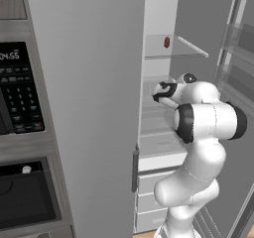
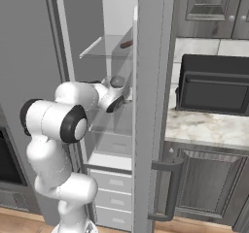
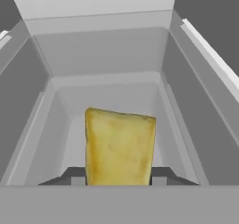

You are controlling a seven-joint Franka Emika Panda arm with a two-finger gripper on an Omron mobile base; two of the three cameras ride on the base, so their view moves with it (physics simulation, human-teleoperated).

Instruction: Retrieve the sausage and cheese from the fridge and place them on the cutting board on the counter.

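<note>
Fridge (image 1: 89, 83) stands with 1 door swung open; white arm reaches into its middle level. Kitchen counter (image 2: 204, 125) lies to the right of it, well apart from the arm. Sausage (image 1: 166, 42) rests on the upper glass shelf. Cheese (image 3: 119, 146) sits upright between the 2 tips of the pincer (image 3: 119, 177), which is clenched on it.

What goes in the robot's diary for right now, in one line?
phase: grasping in fridge | gripper: shut on cheese | sausage: on upper shelf | next: probably lift cheese out
</note>
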